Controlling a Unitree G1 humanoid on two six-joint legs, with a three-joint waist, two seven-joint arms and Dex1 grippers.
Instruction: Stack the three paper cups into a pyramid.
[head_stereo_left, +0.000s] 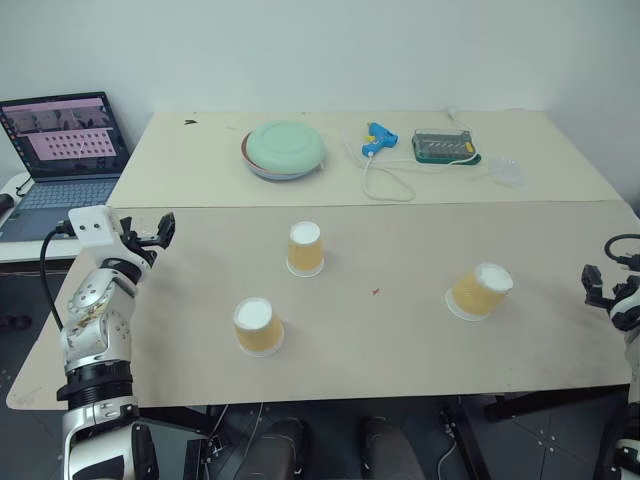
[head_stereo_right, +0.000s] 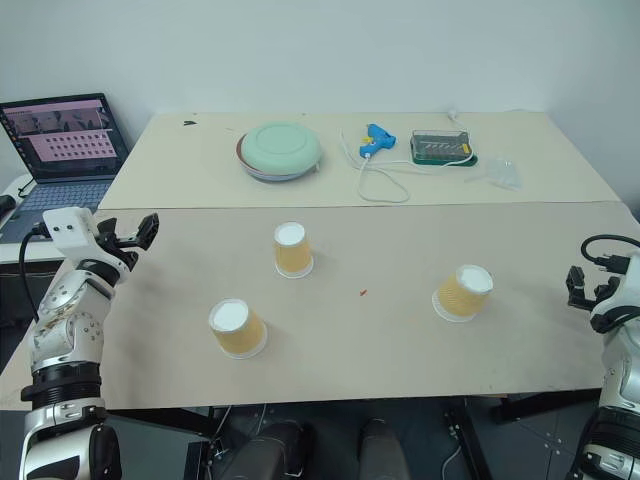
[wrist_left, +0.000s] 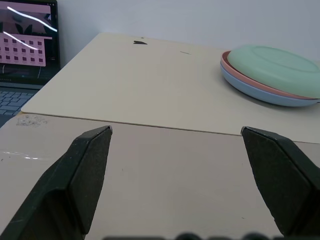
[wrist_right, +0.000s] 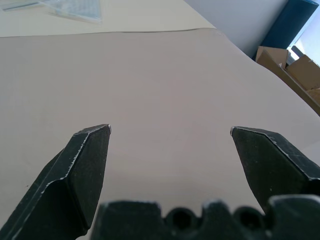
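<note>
Three paper cups stood upside down and well apart on the near table (head_stereo_left: 400, 340), none stacked. One cup (head_stereo_left: 305, 248) sat toward the middle, another cup (head_stereo_left: 257, 326) lay nearer the front edge on the left, and a third cup (head_stereo_left: 480, 290) stood off to the right, seemingly tilted. What they covered, if anything, could not be told. A small red speck (head_stereo_left: 376, 292) marked the bare surface between the middle and right cups.

On the far table (head_stereo_left: 200, 160) a pale green bowl (head_stereo_left: 286, 148) rested inverted on a stack of other dishes. Beside it lay a blue glue gun (head_stereo_left: 378, 139) with its white cord (head_stereo_left: 385, 183) looping forward, then a clear box (head_stereo_left: 443, 146) on a green base, and a crumpled clear wrapper (head_stereo_left: 506, 171). An open laptop (head_stereo_left: 62, 150) stood off the left side.

The left gripper (head_stereo_left: 160, 233) hovered over the near table's left edge, fingers spread wide and empty. The right gripper (head_stereo_right: 578, 283) hung at the right edge, likewise wide apart, holding nothing. Nothing stood between either gripper and the cups.
</note>
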